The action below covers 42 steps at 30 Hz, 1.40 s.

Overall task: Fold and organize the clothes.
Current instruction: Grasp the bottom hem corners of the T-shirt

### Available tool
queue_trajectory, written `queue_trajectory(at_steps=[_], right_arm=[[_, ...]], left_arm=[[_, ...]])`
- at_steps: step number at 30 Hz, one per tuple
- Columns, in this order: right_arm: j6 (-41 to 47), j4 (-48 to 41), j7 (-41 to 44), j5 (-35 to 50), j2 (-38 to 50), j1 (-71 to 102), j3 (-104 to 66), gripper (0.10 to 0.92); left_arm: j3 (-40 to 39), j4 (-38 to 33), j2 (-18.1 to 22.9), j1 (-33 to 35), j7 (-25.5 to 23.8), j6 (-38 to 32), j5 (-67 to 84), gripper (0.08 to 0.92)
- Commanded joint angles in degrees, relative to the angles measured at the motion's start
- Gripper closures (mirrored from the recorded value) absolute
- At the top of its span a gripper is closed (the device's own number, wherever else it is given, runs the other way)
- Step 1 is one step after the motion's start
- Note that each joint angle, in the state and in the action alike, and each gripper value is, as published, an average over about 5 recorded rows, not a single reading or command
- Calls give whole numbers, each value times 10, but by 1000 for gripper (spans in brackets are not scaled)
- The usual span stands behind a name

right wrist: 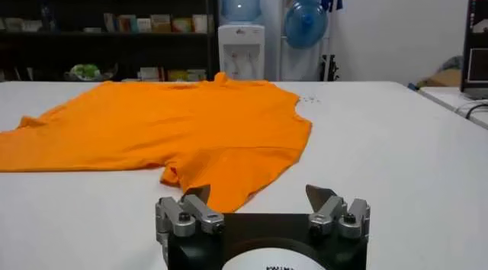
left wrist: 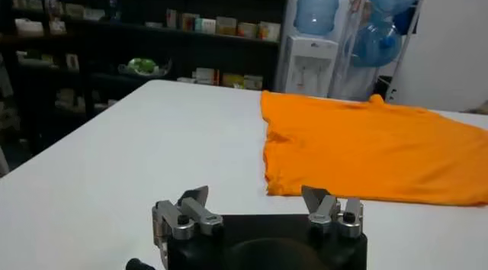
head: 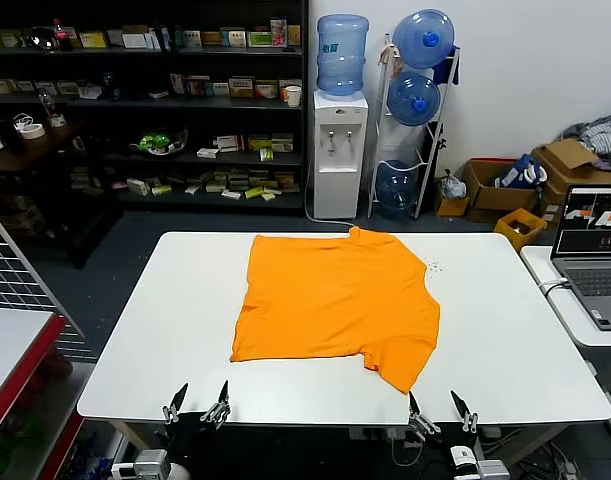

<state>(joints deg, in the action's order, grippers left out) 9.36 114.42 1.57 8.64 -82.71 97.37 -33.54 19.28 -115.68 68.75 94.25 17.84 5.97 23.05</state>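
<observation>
**Both claws spread wide at the near edge, orange shirt flat on the table**

We start with our left gripper [head: 196, 400], which sits low at the near edge of the white table [head: 165, 340], its two fingers spread apart and holding nothing. In the left wrist view the same gripper [left wrist: 259, 206] shows both metal fingertips [left wrist: 196, 197] well separated above bare tabletop, with the shirt's nearest hem a little way ahead of them and not touching.

Our right gripper [head: 441, 407] mirrors it on the other side of the near edge, fingers likewise parted and empty. From the right wrist view this gripper [right wrist: 259, 198] faces the pointed lower corner of the shirt, which lies close in front of it but apart from the fingertips [right wrist: 320, 195].

The orange T-shirt [head: 335, 300] lies spread flat in the middle of the table, plain side up, its collar toward our right. One sleeve hangs down toward our right as a pointed flap near the table's front. We see it again in the left wrist view [left wrist: 366, 146] and the right wrist view [right wrist: 168, 126], lying smooth with slight ripples.

Beyond the table stand a water dispenser [head: 341, 140], a rack of water bottles [head: 417, 110] and dark shelves [head: 165, 100]. A laptop [head: 593, 250] sits on a side table to our right.
</observation>
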Motion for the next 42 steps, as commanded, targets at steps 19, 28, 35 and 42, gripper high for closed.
queue_trajectory(at_steps=[19, 28, 35, 42], right_arm=[[60, -132, -43, 7, 1, -157, 50, 203], [62, -155, -49, 6, -10, -170, 61, 214], [59, -153, -51, 7, -7, -163, 62, 376], [55, -143, -56, 8, -7, -154, 62, 575]], left_arm=[[-73, 164, 14, -213, -22, 46, 49, 177], [-74, 187, 13, -211, -24, 49, 38, 180], [-76, 193, 16, -212, -24, 48, 34, 306], [-82, 195, 20, -212, -21, 46, 28, 514]])
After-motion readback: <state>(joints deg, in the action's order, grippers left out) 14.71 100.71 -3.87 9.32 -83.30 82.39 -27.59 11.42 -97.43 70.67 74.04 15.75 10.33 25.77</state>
